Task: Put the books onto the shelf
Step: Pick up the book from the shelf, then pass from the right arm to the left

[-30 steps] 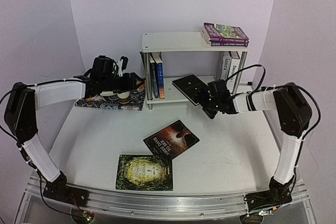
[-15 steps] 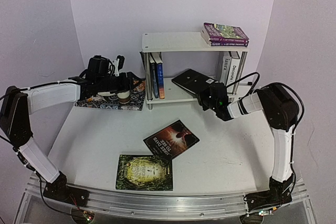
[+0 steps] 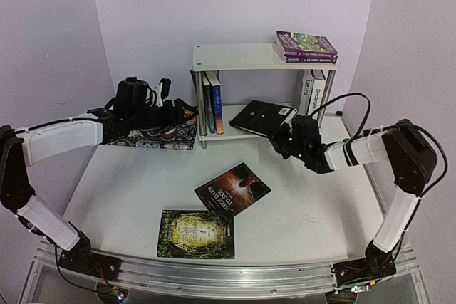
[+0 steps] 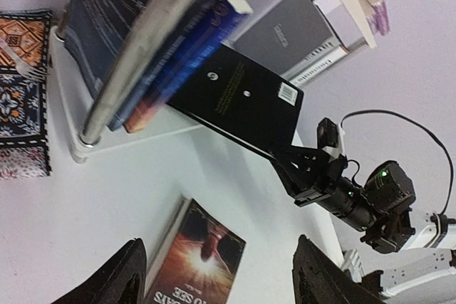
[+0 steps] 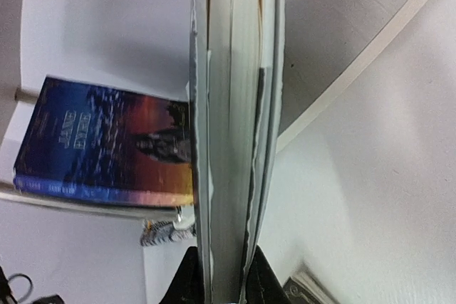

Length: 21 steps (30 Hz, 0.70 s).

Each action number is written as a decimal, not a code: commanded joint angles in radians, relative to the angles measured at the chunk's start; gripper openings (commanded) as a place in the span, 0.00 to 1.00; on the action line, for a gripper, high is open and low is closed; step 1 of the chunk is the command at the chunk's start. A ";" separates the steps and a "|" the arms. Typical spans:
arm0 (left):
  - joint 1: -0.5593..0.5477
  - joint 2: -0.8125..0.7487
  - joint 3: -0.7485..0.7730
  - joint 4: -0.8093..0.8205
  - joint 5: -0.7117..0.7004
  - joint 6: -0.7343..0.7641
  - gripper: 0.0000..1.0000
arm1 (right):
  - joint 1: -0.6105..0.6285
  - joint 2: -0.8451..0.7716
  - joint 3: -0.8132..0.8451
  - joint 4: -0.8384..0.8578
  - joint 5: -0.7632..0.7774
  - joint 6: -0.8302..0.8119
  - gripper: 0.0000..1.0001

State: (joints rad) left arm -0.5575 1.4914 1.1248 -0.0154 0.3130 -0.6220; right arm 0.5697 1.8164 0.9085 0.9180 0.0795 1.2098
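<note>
Near the table's far left corner, the left gripper (image 3: 173,110) hung over the patterned mat (image 3: 146,138) with its jaws apart and nothing between them, just left of the shelf (image 3: 249,57). At the left end of the shelf's lower tier (image 3: 231,129) a few dark and blue books (image 3: 211,101) stood upright, and the middle of that tier was the gap that mattered. The black book (image 3: 262,117) lay tilted across the gap. Its far left part was over the tier and its near right corner was out past the tier's front edge, clamped in the right gripper (image 3: 286,137). Its long axis ran from that gripper back and to the left into the shelf, so the right arm was plainly the nearer one for the removal. The move would probably depend on pulling the book out without nudging the upright books on either side. Grey and white books (image 3: 314,94) stood at the tier's right end and purple paperbacks (image 3: 306,46) lay on top. Two more books, a dark red one (image 3: 232,189) and a green one (image 3: 197,233), lay flat toward the table's near edge, apart from both grippers.
</note>
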 commanded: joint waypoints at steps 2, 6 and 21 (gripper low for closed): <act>-0.070 -0.093 -0.043 0.052 0.053 -0.153 0.71 | 0.094 -0.253 -0.054 -0.223 0.070 -0.379 0.00; -0.100 -0.124 -0.059 0.052 0.068 -0.156 0.72 | 0.136 -0.424 -0.084 -0.407 0.122 -0.562 0.00; -0.128 -0.029 0.068 0.054 0.287 -0.150 0.90 | 0.141 -0.819 0.045 -1.014 -0.325 -1.135 0.00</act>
State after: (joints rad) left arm -0.6598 1.4101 1.0817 -0.0101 0.4458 -0.8375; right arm 0.7109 1.0382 0.8177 -0.0452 -0.0494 0.2489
